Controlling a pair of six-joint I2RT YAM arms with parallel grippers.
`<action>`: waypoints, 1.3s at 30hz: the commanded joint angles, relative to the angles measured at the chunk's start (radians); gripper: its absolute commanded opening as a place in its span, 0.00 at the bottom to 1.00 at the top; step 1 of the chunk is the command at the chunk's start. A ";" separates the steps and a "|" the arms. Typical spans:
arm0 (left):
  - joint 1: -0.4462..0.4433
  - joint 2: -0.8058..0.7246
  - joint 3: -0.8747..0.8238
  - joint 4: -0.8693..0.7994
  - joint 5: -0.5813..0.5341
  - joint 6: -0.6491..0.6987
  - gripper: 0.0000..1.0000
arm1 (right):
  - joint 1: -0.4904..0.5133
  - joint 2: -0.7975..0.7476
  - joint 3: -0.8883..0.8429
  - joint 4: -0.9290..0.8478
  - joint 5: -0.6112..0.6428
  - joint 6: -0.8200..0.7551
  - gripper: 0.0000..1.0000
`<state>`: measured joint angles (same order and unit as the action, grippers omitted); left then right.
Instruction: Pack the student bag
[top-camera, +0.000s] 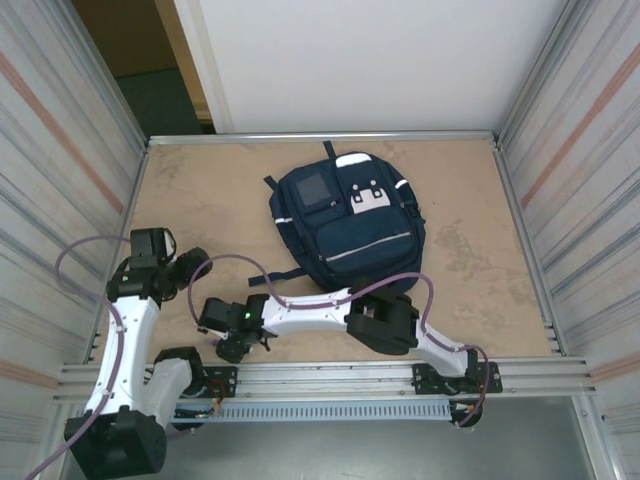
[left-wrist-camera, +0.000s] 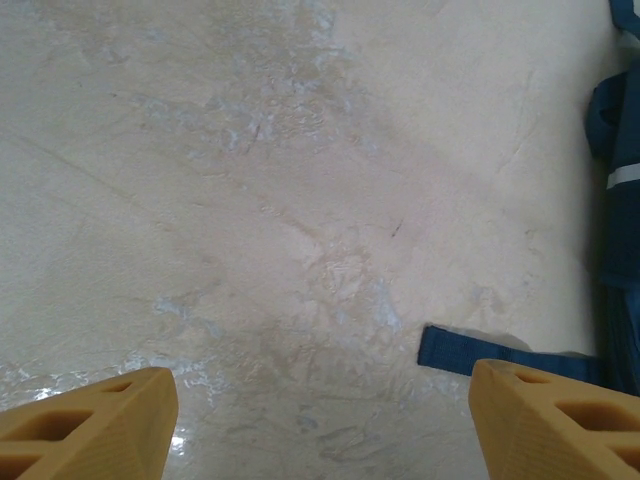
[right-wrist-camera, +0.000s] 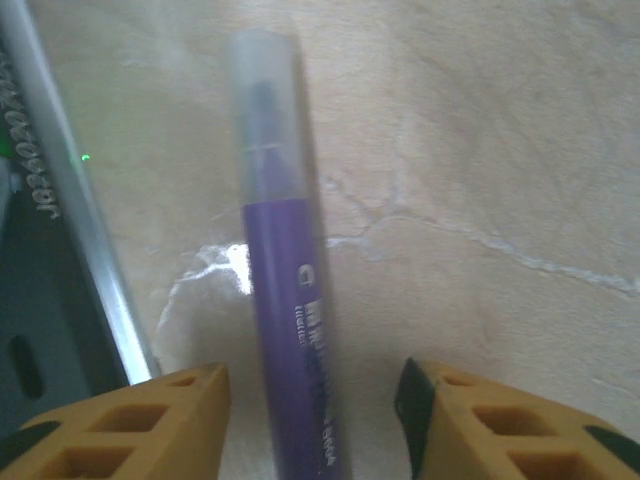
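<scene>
The student bag (top-camera: 350, 225), navy blue with pale stripes and a grey patch, lies flat at the middle of the table with its zips shut. Its side (left-wrist-camera: 620, 230) and a loose strap end (left-wrist-camera: 470, 350) show in the left wrist view. My left gripper (top-camera: 195, 270) (left-wrist-camera: 320, 375) hangs open over bare table to the left of the bag, with nothing between its fingers. My right gripper (top-camera: 232, 345) (right-wrist-camera: 312, 375) is low near the front edge. Its jaws are open around a purple marker (right-wrist-camera: 285, 270) with a clear cap, leaving a gap on each side.
A metal rail (top-camera: 350, 375) (right-wrist-camera: 80, 230) runs along the near edge, just left of the marker. Pale striped sheets (top-camera: 60, 150) close in both sides. Bare marble-patterned table (top-camera: 200, 190) lies left and right of the bag.
</scene>
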<state>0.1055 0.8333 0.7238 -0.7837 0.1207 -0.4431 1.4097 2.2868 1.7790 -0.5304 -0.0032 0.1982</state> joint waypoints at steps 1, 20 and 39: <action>0.009 -0.028 -0.017 0.022 0.042 0.024 0.77 | 0.019 0.032 0.003 -0.088 0.112 -0.002 0.42; -0.293 0.060 0.016 0.277 0.278 0.128 0.72 | -0.153 -0.544 -0.641 0.106 0.136 0.316 0.18; -0.830 0.447 0.105 0.740 0.124 0.570 0.67 | -0.782 -1.290 -0.898 -0.033 -0.077 0.442 0.15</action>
<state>-0.6662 1.2278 0.7994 -0.1371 0.2703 -0.0177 0.6949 1.0622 0.8917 -0.4850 0.0013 0.6216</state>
